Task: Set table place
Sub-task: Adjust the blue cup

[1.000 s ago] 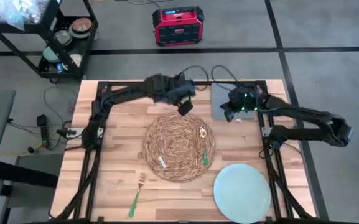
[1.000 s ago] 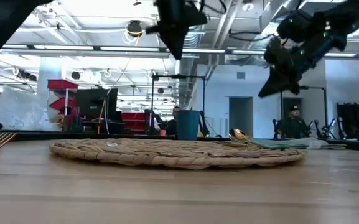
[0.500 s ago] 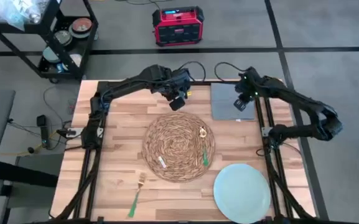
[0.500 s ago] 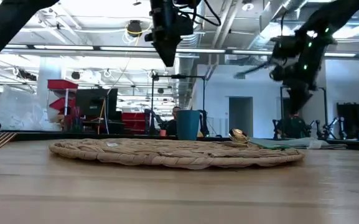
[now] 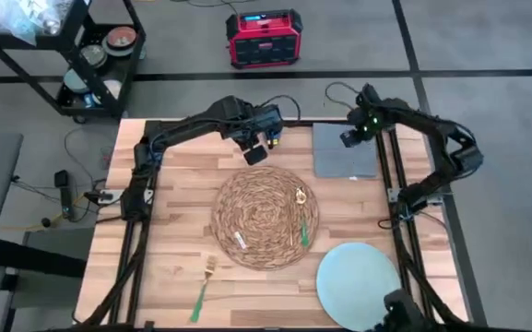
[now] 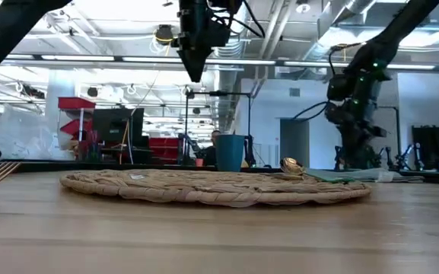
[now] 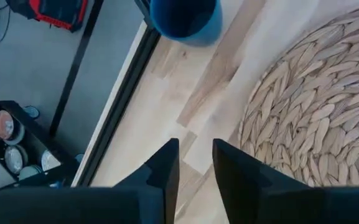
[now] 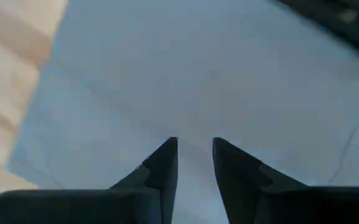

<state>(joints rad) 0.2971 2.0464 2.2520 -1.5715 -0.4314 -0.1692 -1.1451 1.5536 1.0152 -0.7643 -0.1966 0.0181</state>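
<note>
Robotics laboratory in an open industrial hall. In the high view a light-wood bench (image 5: 169, 212) with black frame rails stands on a grey floor marked with dark lines; a red portable power unit (image 5: 264, 38) sits at upper centre and a black wheeled cart (image 5: 81, 55) of supplies at upper left. In the low view, exposed ceiling ducts and strip lights (image 6: 97, 58) fill the top, with monitors (image 6: 112, 125) and red equipment at left centre.
</note>
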